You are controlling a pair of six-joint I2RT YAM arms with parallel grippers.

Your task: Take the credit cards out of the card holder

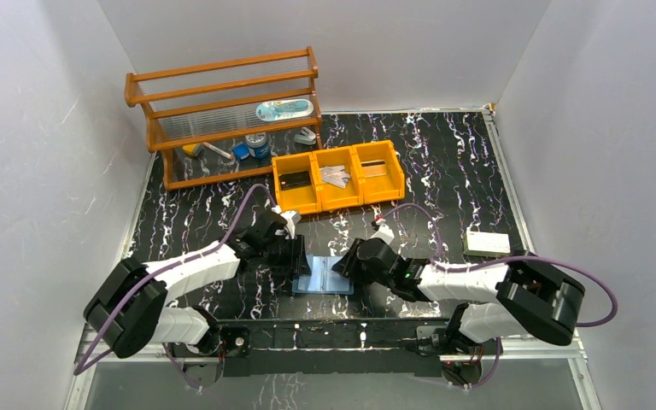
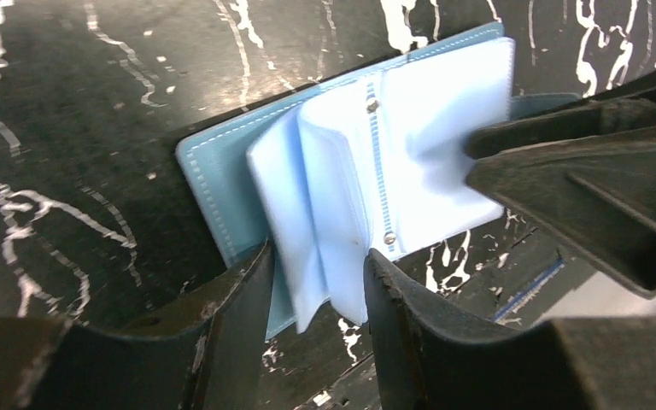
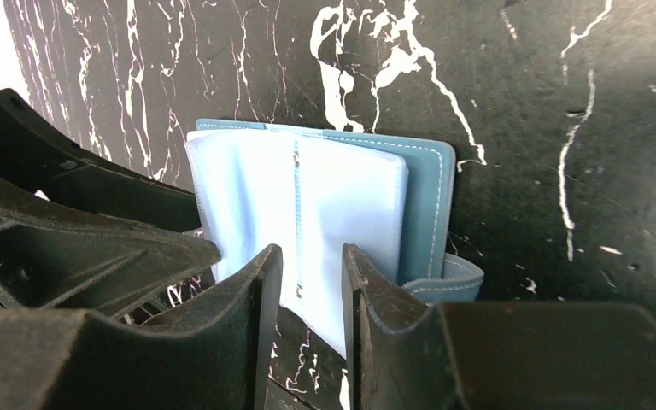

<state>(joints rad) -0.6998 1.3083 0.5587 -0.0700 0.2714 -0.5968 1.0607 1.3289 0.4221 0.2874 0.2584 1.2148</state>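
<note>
From above, you have the card holder [image 1: 325, 280] lying open on the table [image 1: 444, 171], near its front edge, between your two arms. Your left end effector [image 1: 295, 256] is at its left edge and your right end effector [image 1: 342, 266] at its right. Behind it sits the orange tray [image 1: 339, 202]. It holds the credit cards, sorted by compartment: dark [image 1: 295, 179] on the left, several silver [image 1: 335, 177] in the middle, tan [image 1: 374, 169] on the right. A white box [image 1: 488, 243] lies well off to the right, and a wooden rack [image 1: 222, 111] stands at the back left.

In your left wrist view, the jaws stand partway apart, straddling the near edge of the holder's fanned inner leaves [image 2: 325, 222]. The leaves fill the gap, and you cannot tell whether the fingers [image 2: 239, 316] press on them.

In your right wrist view, the jaws are also partway apart. One leaf [image 3: 342, 205] runs down into the gap without being pinched. The side tab [image 3: 457, 278] curls just right of the fingers [image 3: 376, 299].
</note>
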